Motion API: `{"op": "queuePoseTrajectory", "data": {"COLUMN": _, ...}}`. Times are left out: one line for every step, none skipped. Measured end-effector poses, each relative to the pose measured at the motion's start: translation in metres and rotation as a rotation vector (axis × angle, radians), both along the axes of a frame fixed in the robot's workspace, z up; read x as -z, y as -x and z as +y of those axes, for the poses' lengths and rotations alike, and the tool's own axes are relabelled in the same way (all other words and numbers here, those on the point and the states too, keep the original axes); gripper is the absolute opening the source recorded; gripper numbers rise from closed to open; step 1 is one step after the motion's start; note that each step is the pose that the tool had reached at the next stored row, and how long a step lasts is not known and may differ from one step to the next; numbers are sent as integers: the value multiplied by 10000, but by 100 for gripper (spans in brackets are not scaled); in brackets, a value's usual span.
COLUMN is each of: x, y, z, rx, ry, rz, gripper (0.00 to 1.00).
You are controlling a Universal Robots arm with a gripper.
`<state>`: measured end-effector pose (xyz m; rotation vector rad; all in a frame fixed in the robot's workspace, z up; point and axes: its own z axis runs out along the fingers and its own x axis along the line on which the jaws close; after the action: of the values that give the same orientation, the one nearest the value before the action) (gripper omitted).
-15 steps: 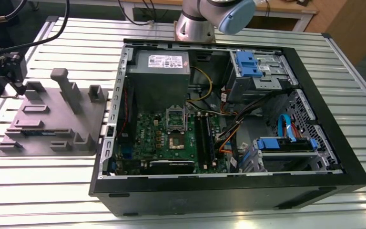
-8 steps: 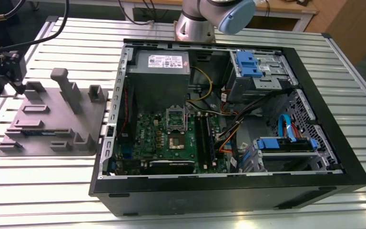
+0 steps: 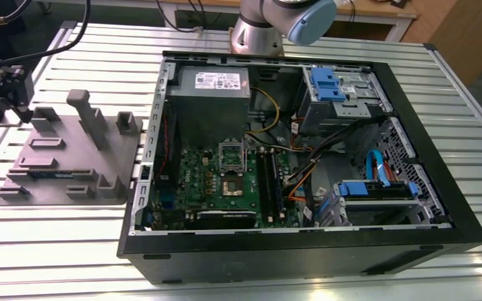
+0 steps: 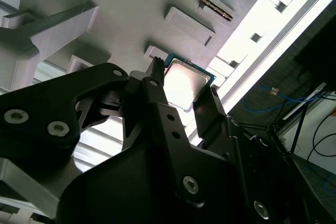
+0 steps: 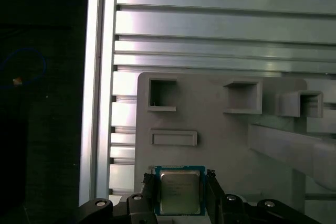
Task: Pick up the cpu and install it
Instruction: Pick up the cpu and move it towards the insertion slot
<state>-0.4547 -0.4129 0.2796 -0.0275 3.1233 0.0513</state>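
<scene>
Black two-finger claw [image 5: 179, 181] pinching the small square silver-topped cpu chip [image 5: 179, 195] by two opposite sides, over the edge of the grey moulded plastic tray [image 5: 231, 145] on the ribbed aluminium table [image 5: 210, 24]; seated or lifted unclear.

A grey moulded tray [image 3: 73, 160] is lying by the table's [image 3: 48, 251] edge at the exterior view's left. An open computer case [image 3: 308, 254] is sitting just beside it.
</scene>
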Motion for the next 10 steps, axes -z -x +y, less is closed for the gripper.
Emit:
{"op": "queuePoseTrajectory", "data": {"x": -2, "y": 0, "z": 0, "rx": 0, "ry": -1, "rz": -1, "gripper": 47}}
{"op": "queuePoseTrajectory", "data": {"x": -5, "y": 0, "z": 0, "rx": 0, "ry": -1, "rz": -1, "gripper": 47}}
{"op": "queuePoseTrajectory", "data": {"x": -8, "y": 0, "z": 0, "rx": 0, "ry": -1, "rz": -1, "gripper": 47}}
{"op": "queuePoseTrajectory", "data": {"x": -11, "y": 0, "z": 0, "rx": 0, "ry": 0, "rz": 0, "gripper": 47}}
{"op": "queuePoseTrajectory", "data": {"x": -15, "y": 0, "z": 0, "rx": 0, "ry": 0, "rz": 1, "gripper": 47}}
{"op": "queuePoseTrajectory", "data": {"x": -17, "y": 0, "z": 0, "rx": 0, "ry": 0, "rz": 0, "gripper": 47}}
{"op": "queuePoseTrajectory", "data": {"x": -19, "y": 0, "z": 0, "rx": 0, "ry": -1, "rz": -1, "gripper": 47}}
{"op": "queuePoseTrajectory", "data": {"x": -21, "y": 0, "z": 0, "rx": 0, "ry": 0, "rz": -1, "gripper": 47}}
{"op": "queuePoseTrajectory", "data": {"x": -23, "y": 0, "z": 0, "rx": 0, "ry": 0, "rz": -1, "gripper": 47}}
{"op": "queuePoseTrajectory", "data": {"x": -27, "y": 0, "z": 0, "rx": 0, "ry": 0, "rz": 0, "gripper": 47}}
